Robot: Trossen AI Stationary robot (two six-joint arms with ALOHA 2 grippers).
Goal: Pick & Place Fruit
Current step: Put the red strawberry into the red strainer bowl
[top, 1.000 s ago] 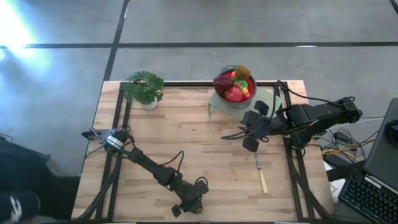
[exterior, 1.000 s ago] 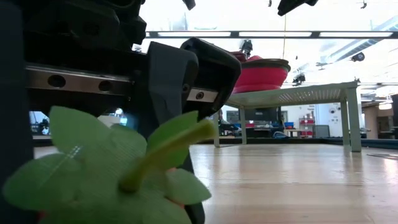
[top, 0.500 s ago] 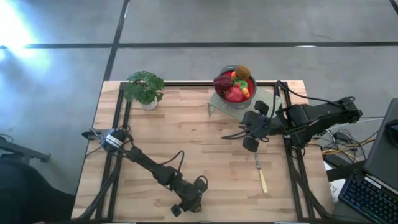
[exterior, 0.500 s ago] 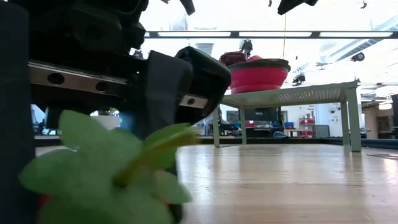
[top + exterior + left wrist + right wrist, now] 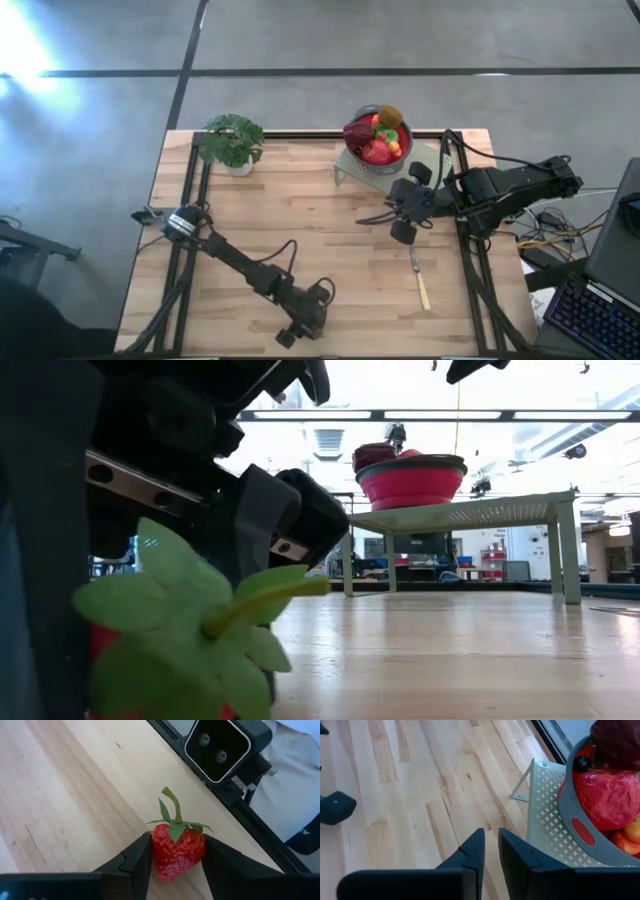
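**Left gripper holds a strawberry at the near edge of the table**

A pale wooden table (image 5: 300,220) with a dark frame fills the middle of the room. Two dark robot arms reach over it.

The left arm stretches from the table's left side down to its near edge. Its gripper, the left gripper (image 5: 176,854), sits low over the wood close to the table's front rail. Its two fingers are closed against the sides of a small red strawberry (image 5: 177,849), which has a green leafy cap and a curved stem pointing away from the gripper. In the level view the strawberry's green leaves (image 5: 195,630) fill the foreground, right in front of the camera.

The right arm lies over the table's right side. The right gripper (image 5: 490,851) hangs above bare wood, just in front of a pale perforated metal stand (image 5: 542,815). Its jaws stand narrowly apart with nothing between them.

On that stand, at the far right of the table, sits a bowl (image 5: 352,158), grey outside and red within. It is piled with fruit: a large red apple (image 5: 605,792), a maroon plum-like piece (image 5: 617,740), a brown kiwi (image 5: 390,115) and small orange pieces.

A leafy potted plant (image 5: 231,140) stands at the far left corner. A slim pale-handled knife (image 5: 419,280) lies flat near the right arm, apart from both grippers.
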